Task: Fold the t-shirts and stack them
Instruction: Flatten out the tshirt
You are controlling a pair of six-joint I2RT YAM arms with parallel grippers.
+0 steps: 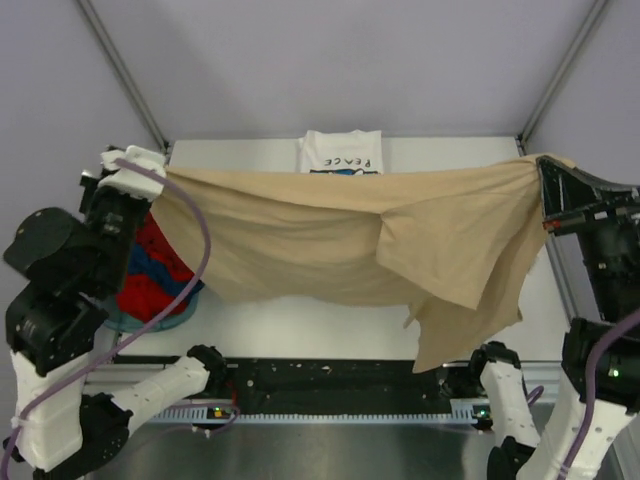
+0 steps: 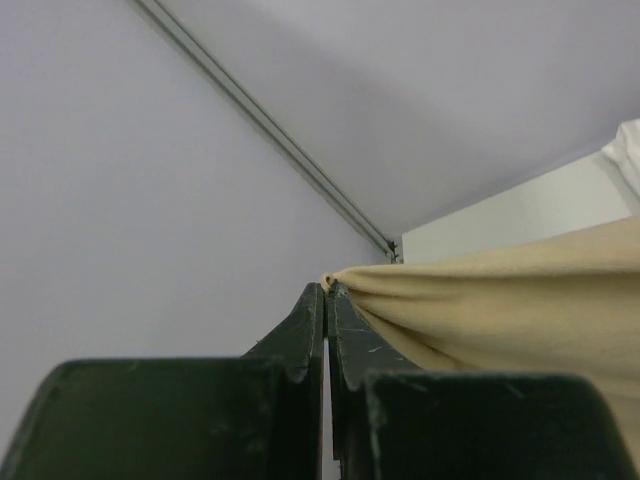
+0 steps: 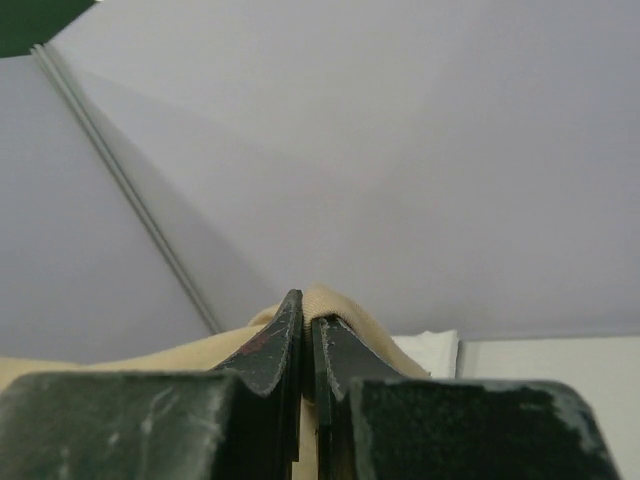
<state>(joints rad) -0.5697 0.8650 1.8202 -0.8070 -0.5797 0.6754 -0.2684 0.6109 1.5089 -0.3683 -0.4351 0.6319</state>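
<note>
A tan t-shirt (image 1: 340, 240) hangs stretched in the air between my two grippers, sagging over the table, with one corner drooping low at the right. My left gripper (image 1: 160, 172) is shut on its left end; the left wrist view shows the jaws (image 2: 327, 290) pinched on the tan cloth (image 2: 500, 300). My right gripper (image 1: 542, 165) is shut on its right end, with cloth (image 3: 330, 300) bulging over the fingertips (image 3: 307, 305). A folded white shirt with "PEACE" lettering (image 1: 341, 152) lies at the back of the table. Red and blue shirts (image 1: 150, 265) lie in the basket at left.
A teal basket (image 1: 165, 315) stands at the left of the white table (image 1: 300, 330), partly under my left arm. Grey tent walls and metal poles (image 1: 125, 70) enclose the back. The black rail with the arm bases (image 1: 340, 385) runs along the near edge.
</note>
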